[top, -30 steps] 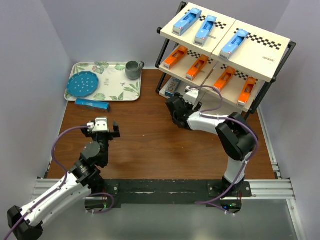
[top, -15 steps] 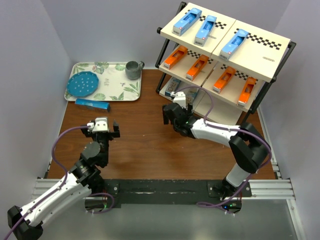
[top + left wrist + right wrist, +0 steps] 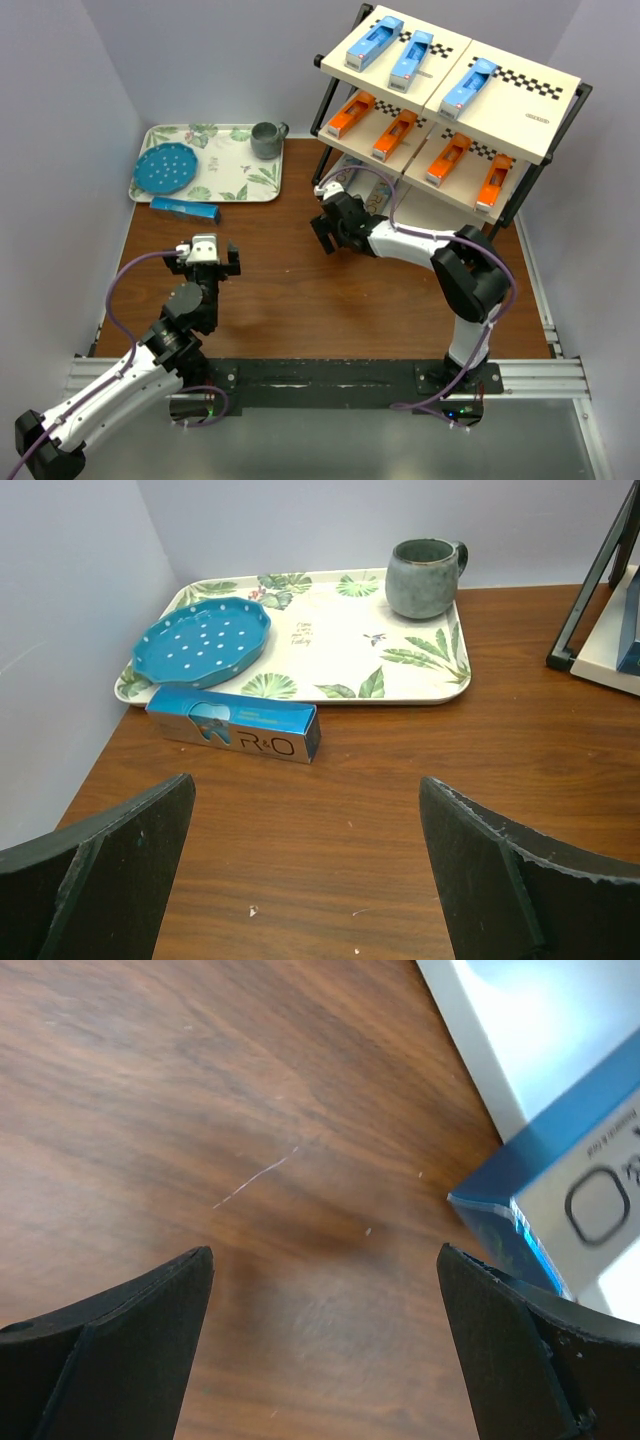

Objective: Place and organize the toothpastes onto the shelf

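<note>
The shelf (image 3: 520, 85) stands at the back right. Three light blue toothpastes (image 3: 410, 57) lie on its top board and several orange ones (image 3: 394, 134) on the middle board. A grey-and-teal box (image 3: 347, 176) lies on the bottom board, and its end (image 3: 560, 1210) shows at the right of the right wrist view. Another teal toothpaste (image 3: 186, 209) (image 3: 233, 723) lies on the table in front of the tray. My right gripper (image 3: 320, 218) (image 3: 325, 1255) is open and empty over bare wood, just left of the shelf. My left gripper (image 3: 205, 262) (image 3: 305, 790) is open and empty, short of the teal box.
A leaf-patterned tray (image 3: 235, 165) (image 3: 330, 650) sits at the back left with a blue dotted plate (image 3: 165, 168) (image 3: 203, 640) and a grey mug (image 3: 267, 139) (image 3: 425, 577) on it. A shelf leg (image 3: 590, 600) stands at the right. Walls close the left and back.
My right gripper has swung left, away from the front of the shelf's bottom board to the table beside the shelf. The left arm has not moved.
</note>
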You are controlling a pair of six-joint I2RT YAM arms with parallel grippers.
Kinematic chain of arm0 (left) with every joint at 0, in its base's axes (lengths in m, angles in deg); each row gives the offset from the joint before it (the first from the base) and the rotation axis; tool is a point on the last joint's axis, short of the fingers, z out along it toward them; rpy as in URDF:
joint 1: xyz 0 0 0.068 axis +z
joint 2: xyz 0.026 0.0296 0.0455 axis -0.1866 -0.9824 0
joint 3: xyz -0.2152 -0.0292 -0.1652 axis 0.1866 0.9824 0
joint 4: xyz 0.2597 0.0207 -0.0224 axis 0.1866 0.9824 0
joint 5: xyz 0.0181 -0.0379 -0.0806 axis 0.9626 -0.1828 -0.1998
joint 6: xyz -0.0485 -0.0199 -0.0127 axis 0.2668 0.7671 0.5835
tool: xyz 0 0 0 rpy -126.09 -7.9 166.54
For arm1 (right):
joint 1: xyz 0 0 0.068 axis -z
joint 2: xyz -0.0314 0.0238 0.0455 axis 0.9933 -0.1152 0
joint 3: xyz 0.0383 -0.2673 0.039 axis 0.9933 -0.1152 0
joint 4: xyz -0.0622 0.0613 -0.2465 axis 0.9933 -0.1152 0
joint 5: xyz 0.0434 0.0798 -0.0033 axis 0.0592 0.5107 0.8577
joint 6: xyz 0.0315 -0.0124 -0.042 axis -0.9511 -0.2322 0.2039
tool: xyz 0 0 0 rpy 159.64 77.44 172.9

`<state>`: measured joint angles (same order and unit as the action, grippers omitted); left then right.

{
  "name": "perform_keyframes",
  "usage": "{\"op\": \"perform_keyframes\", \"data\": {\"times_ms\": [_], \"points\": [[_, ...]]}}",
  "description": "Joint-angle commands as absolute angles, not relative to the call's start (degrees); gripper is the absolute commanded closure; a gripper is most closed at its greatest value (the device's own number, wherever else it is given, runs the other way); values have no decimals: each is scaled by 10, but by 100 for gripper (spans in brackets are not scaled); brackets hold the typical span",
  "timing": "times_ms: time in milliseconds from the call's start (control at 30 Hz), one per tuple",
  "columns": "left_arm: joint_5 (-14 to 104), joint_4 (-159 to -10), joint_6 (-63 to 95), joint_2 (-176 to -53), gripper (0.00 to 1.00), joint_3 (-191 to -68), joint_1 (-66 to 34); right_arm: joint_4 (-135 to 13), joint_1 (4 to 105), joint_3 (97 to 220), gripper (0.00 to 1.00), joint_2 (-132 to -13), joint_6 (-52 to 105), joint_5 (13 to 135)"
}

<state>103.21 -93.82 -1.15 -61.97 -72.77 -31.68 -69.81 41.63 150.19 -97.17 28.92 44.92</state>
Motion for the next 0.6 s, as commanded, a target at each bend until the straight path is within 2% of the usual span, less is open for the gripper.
{"op": "perform_keyframes", "data": {"times_ms": [0, 567], "points": [[1049, -966, -19, -619, 0, -727, -315, -698, 440, 1548, 2, -990, 328, 468], [1056, -969, -20, -621, 0, -727, -314, -688, 490, 1599, 2, -1041, 355, 473]]}}
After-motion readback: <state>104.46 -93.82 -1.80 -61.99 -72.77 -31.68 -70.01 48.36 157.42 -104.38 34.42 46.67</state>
